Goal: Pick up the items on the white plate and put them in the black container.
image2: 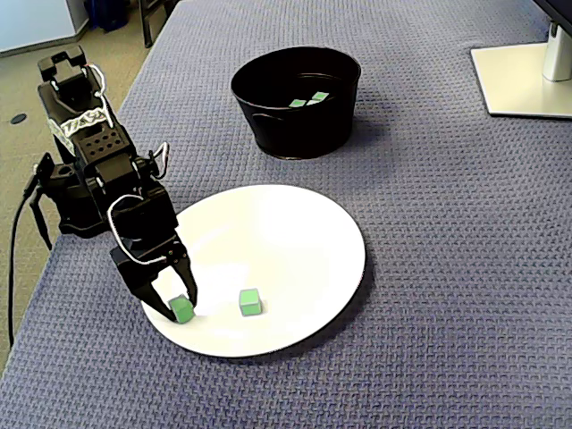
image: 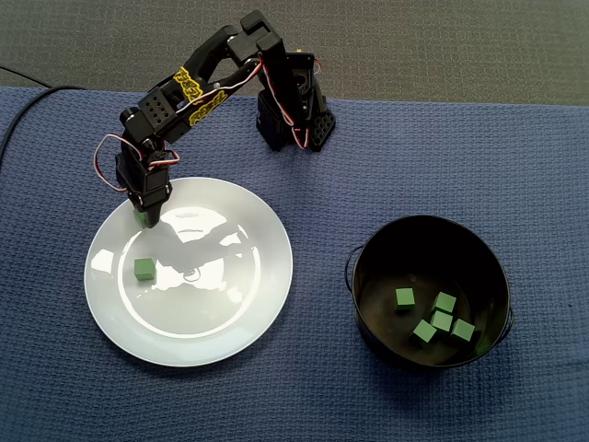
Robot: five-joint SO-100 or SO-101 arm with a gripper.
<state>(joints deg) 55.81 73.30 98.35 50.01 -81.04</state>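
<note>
Plate (image: 230, 318), white, round: lower left in a fixed view, laid on a blue woven cloth (image: 460, 138) that is spread over the counter. Two green cubes are carried on it.
Loose cube (image: 144, 268): left of the plate's middle, touched by nothing.
Rim cube (image2: 181, 308): at the plate's edge, between the jaws.
Jaws: lowered to the plate and set on either side of the rim cube; whether it is pinched cannot be told.
Arm (image: 198, 87), black: upper left.
Container (image: 375, 276), black, round: lower right, well apart from the plate. Five green cubes (image: 442, 320) are held inside.
</note>
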